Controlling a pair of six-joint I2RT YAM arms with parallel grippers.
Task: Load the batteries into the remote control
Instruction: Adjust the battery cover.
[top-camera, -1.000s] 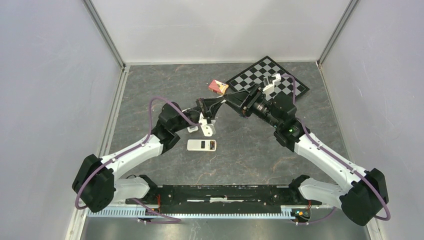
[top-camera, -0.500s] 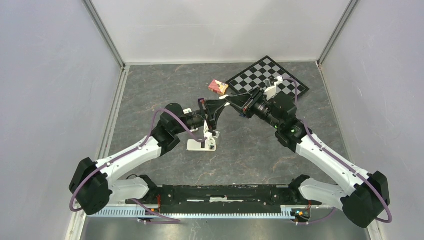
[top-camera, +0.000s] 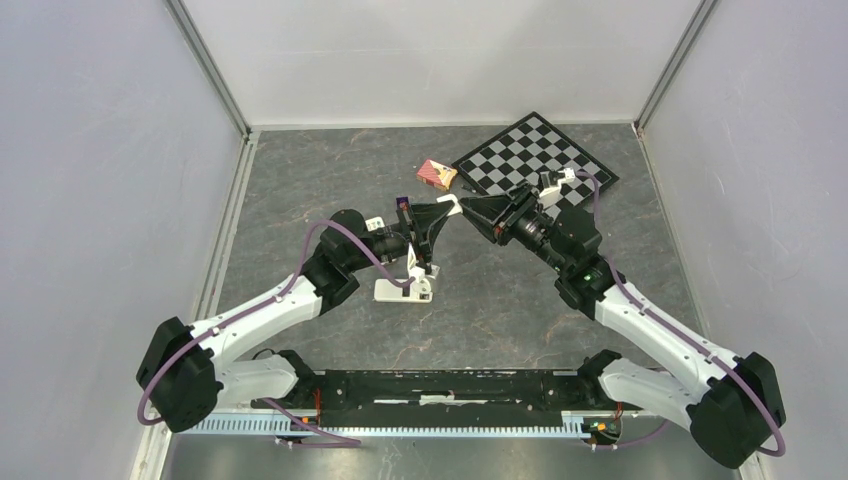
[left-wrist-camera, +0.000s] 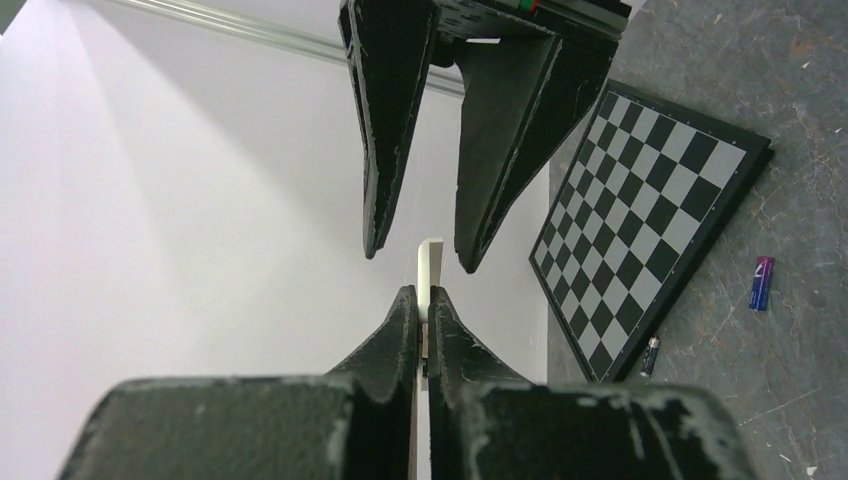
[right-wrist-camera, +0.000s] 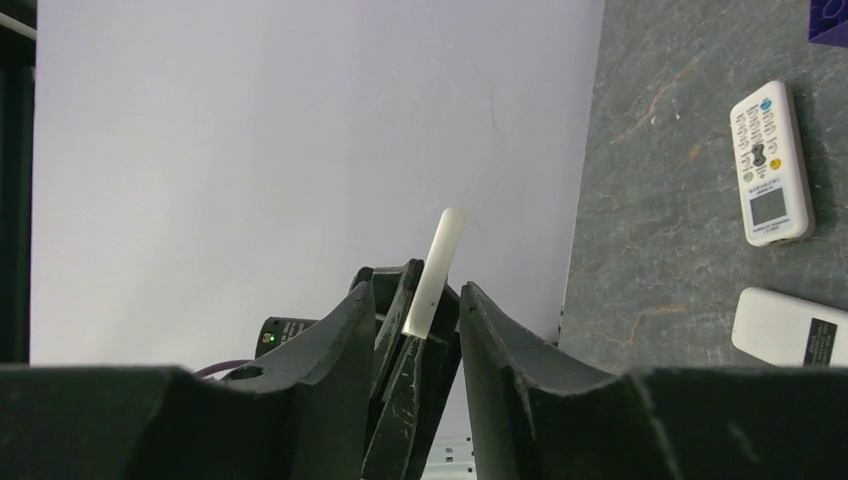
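My left gripper (top-camera: 441, 212) is raised above the table and shut on a thin white flat piece (left-wrist-camera: 429, 268), seen edge-on; I cannot tell what it is. My right gripper (top-camera: 466, 208) faces it tip to tip, open, its fingers (left-wrist-camera: 375, 200) either side of the piece without touching; the piece also shows in the right wrist view (right-wrist-camera: 436, 265). A purple battery (left-wrist-camera: 762, 283) and a darker one (left-wrist-camera: 650, 355) lie on the floor by the chessboard. A white remote (right-wrist-camera: 770, 165) lies buttons up, its back hidden. No olive-grey back shows.
A second remote (right-wrist-camera: 790, 328) lies white back up beside the first. A chessboard (top-camera: 535, 152) lies at the back right, with a small red-brown box (top-camera: 436, 174) to its left. A purple object (top-camera: 402, 203) sits by my left wrist. Walls enclose the table.
My left gripper has barely moved and still holds the piece. My right arm has drawn back slightly to the right, leaving a small gap.
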